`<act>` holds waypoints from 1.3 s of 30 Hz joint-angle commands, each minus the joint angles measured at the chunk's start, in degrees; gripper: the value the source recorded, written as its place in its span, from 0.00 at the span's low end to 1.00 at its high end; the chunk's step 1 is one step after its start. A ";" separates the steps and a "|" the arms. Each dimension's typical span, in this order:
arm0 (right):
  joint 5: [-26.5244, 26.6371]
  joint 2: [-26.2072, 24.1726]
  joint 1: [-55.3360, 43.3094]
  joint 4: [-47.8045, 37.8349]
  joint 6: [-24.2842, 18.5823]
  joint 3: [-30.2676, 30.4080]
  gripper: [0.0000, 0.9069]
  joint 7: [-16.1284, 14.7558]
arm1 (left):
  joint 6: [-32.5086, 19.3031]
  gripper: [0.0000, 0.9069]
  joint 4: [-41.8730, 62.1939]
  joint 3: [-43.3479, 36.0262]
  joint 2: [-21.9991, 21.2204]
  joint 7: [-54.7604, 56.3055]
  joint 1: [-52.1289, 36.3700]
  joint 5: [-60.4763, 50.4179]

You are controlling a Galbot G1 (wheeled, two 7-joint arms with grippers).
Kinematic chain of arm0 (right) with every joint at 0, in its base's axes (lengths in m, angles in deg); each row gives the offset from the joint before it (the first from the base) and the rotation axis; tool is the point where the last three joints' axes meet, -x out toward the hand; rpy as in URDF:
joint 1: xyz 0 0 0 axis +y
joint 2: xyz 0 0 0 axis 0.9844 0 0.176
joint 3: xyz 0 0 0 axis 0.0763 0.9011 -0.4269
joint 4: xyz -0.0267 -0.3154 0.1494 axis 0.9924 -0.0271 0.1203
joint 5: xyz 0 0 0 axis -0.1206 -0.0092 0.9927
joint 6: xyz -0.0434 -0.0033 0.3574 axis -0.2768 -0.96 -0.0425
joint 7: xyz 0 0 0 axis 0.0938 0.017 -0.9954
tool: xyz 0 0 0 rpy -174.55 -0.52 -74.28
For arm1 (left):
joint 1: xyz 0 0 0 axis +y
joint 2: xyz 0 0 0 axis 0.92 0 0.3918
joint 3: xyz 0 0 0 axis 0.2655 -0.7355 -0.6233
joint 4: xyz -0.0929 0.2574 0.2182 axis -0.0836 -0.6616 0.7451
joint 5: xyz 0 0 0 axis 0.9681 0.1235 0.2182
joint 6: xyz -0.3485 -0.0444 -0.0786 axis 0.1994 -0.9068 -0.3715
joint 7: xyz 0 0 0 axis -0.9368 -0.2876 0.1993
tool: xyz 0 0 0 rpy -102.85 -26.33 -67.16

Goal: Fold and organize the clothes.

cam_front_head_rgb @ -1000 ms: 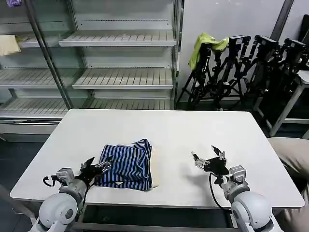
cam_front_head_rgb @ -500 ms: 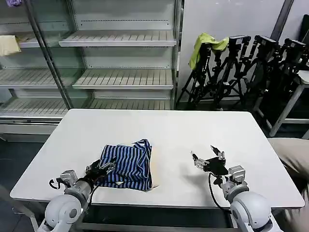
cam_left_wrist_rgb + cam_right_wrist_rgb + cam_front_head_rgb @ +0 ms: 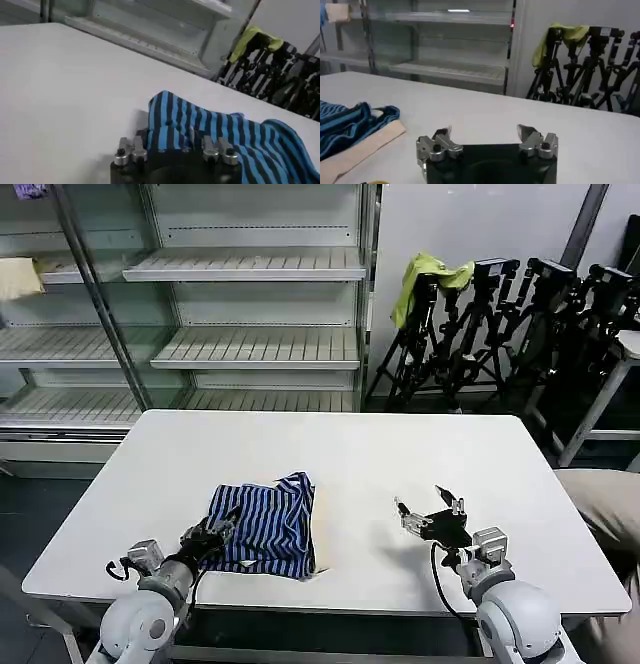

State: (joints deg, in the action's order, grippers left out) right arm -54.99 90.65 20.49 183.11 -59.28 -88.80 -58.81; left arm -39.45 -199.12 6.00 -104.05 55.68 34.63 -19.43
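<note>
**Left arm closing on shirt's left side**

Left end effector (image 3: 212, 536) has shifted a bit down onto the left side of the striped shirt (image 3: 262, 526) since a second ago; the shirt itself hasn't moved. It sits at the shirt's hem, fingers close together with striped fabric between them in the left wrist view (image 3: 172, 145), so it reads as gripping the cloth. Shirt is folded into a rough rectangle on the white worktop (image 3: 400, 454), near its front edge, cream trim along the shirt's right side. Right end effector (image 3: 432, 514) unchanged: well to the right of the shirt, just above the worktop, fingers spread wide, holding nothing.
</note>
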 commanded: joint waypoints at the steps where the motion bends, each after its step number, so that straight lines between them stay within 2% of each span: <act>1: -0.02 -0.01 0.05 0.24 -0.03 -0.16 1.00 0.03 | -0.41 0.01 0.44 -0.05 -0.17 0.07 0.25 -0.84; 4: -0.04 -0.12 0.10 0.25 -0.07 -0.23 1.00 0.09 | -0.39 0.01 0.20 -0.22 0.18 -0.55 0.13 -2.11; 9: -0.22 0.08 0.23 0.32 -0.10 0.13 1.00 0.11 | 0.17 0.01 1.23 0.00 1.87 -5.15 -0.44 -13.06; 14: -0.50 0.07 0.49 0.31 -0.34 0.02 1.00 0.06 | 0.38 0.01 2.44 4.38 7.17 -7.06 -2.14 -16.90; 18: -0.47 -0.20 0.51 0.20 -0.56 -0.09 1.00 -0.06 | 0.20 0.01 5.65 10.16 14.78 -8.91 -2.44 -17.71; 24: -0.49 0.13 0.27 -0.34 -0.93 0.21 1.00 -0.22 | -3.30 0.01 12.74 21.79 27.11 -15.45 1.62 -30.08; 30: -0.49 0.33 -0.32 -0.70 -1.28 0.70 1.00 -0.41 | -4.23 0.01 16.64 34.59 35.47 -22.93 8.11 -38.72; 35: -0.47 0.15 -0.40 -0.74 -1.44 0.71 1.00 -0.51 | -5.00 0.01 11.81 39.04 37.16 -27.65 12.44 -47.43; 39: -0.48 0.12 -0.12 -0.85 -1.55 0.55 1.00 -0.51 | -3.84 0.01 -0.16 35.88 33.80 -28.02 12.12 -53.39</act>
State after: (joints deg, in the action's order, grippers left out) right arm -55.47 90.76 20.32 182.39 -60.77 -88.18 -59.31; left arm -42.87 -188.03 33.15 -75.93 35.61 41.36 -54.04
